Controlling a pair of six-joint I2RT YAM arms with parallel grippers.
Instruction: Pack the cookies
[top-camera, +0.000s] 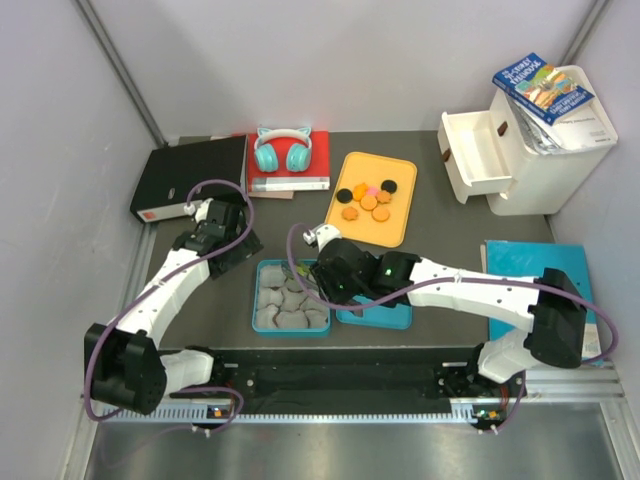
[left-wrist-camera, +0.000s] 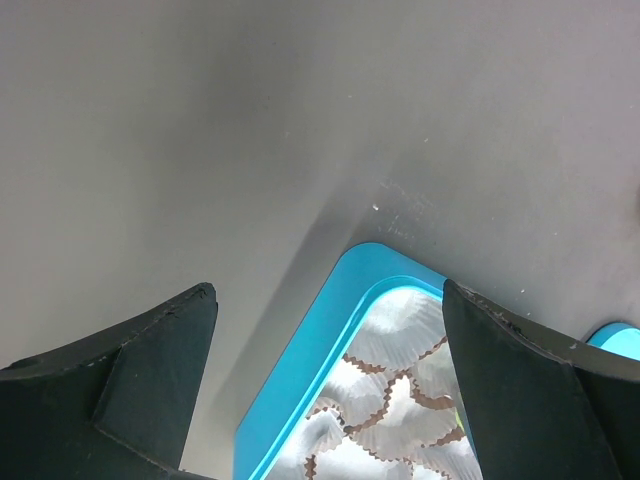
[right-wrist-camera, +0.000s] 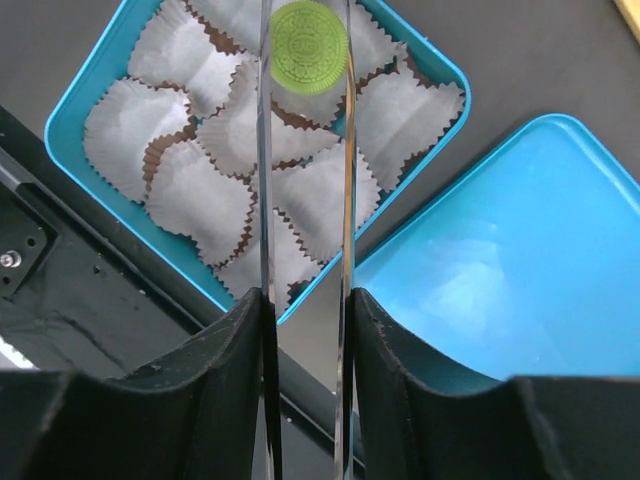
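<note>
- Left gripper (left-wrist-camera: 328, 295): black fingers (left-wrist-camera: 150, 385) spread fully wide, nothing btwn them. It hangs over the dark table (left-wrist-camera: 200, 150) just off the tin's far-left corner, prob. parked so the other arm has room.
- Teal rounded-rectangle metal tin (left-wrist-camera: 300, 360), centre-front: packed w/ grey-white pleated paper cups (right-wrist-camera: 195, 190), prob. one slot per cookie. None visibly filled.
- Right gripper (right-wrist-camera: 307, 25): fingers partly closed on metal tongs, whose tips pinch a green round cookie (right-wrist-camera: 308, 45) by its edges, flat face to the wrist cam. It hangs above the cups nr the tin's far side, apparently poised to set the cookie into a cup.
- Teal flat lid (right-wrist-camera: 520, 270): lies just right of the tin, off so the cups are reachable.
- Remaining cookies (top-camera: 368, 202) (orange, black, one pink): clustered on a yellow plastic tray (top-camera: 395, 230) behind, w/in the right arm's reach.
</note>
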